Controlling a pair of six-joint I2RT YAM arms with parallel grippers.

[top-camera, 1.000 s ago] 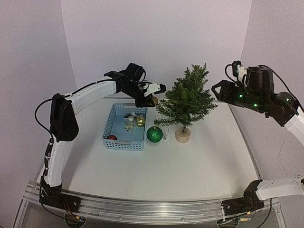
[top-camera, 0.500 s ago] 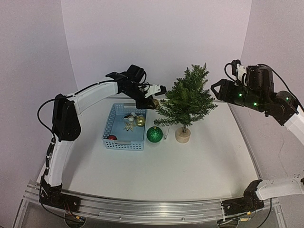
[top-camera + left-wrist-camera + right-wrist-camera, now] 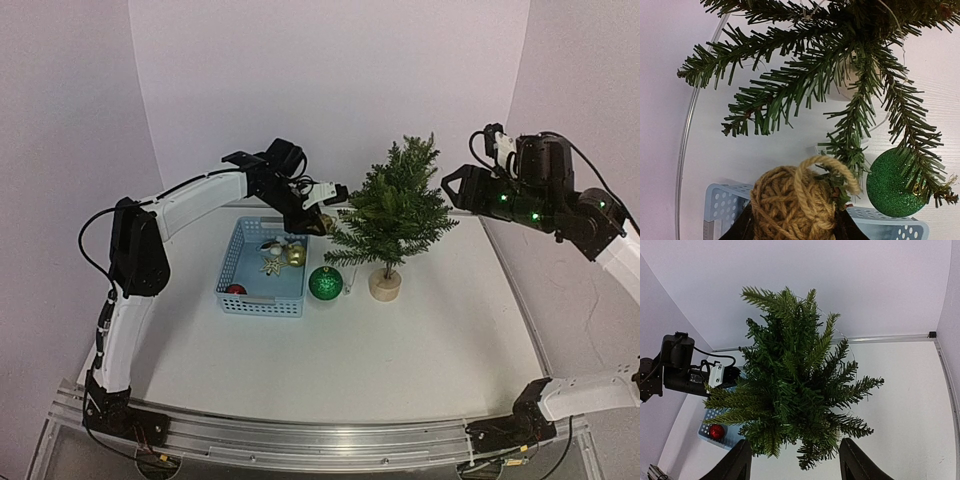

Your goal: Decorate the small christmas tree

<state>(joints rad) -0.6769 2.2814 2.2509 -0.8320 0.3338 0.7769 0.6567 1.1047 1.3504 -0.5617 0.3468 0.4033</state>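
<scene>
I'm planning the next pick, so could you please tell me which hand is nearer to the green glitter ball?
Left. The left hand, holding a twine ball, hangs above and behind the green glitter ball; the right hand is beyond the tree.

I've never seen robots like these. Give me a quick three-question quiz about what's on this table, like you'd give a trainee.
1. True or false: the green ball hangs on the tree.
2. What does the left gripper hold? A) a candy cane B) a twine ball C) nothing
3. Which holds the red ball: the table or the basket?
Key: 1 false, it lies on the table. 2 B. 3 the basket.
</scene>
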